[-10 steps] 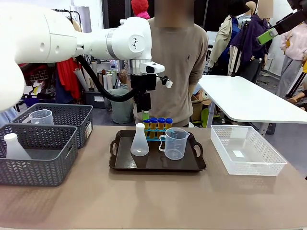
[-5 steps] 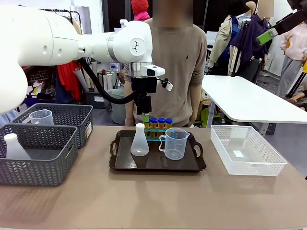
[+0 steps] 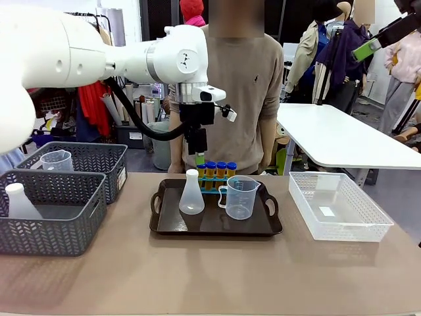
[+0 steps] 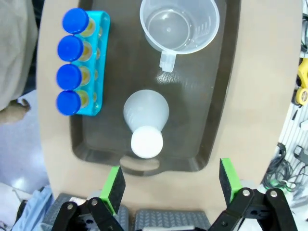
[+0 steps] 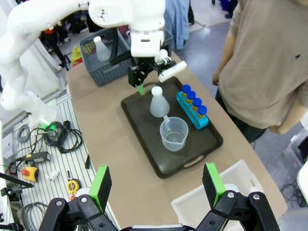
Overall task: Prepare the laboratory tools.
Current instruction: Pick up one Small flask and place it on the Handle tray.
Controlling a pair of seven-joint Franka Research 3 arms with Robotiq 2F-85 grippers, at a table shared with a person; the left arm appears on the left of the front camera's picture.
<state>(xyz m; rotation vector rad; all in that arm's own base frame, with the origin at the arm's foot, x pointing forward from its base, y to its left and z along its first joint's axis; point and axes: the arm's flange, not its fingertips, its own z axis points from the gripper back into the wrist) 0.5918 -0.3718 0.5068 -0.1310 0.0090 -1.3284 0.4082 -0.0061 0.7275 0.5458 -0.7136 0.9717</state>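
Observation:
On the black tray (image 3: 273, 227) stand a white conical flask (image 3: 191, 195), a clear measuring beaker (image 3: 241, 197) and, behind them, a blue rack (image 3: 216, 184) holding yellow tubes with blue caps (image 3: 216, 168). My left gripper (image 3: 198, 155) hangs open above the flask with nothing in it. In the left wrist view the left gripper (image 4: 171, 185) looks straight down on the flask (image 4: 146, 121), the beaker (image 4: 179, 24) and the rack (image 4: 98, 62). My right gripper (image 5: 156, 185) is open and high above the table, overlooking the tray (image 5: 144, 113). One of its fingers (image 3: 366, 49) shows at the top right of the front view.
Two grey mesh baskets (image 3: 66, 217) stand at the left, holding another beaker (image 3: 57, 160) and another flask (image 3: 18, 203). A white mesh basket (image 3: 339, 205) sits at the right. A person (image 3: 240, 99) stands behind the tray at the far edge.
My left wrist has wobbled slightly above the tray. Nothing on the tray has moved.

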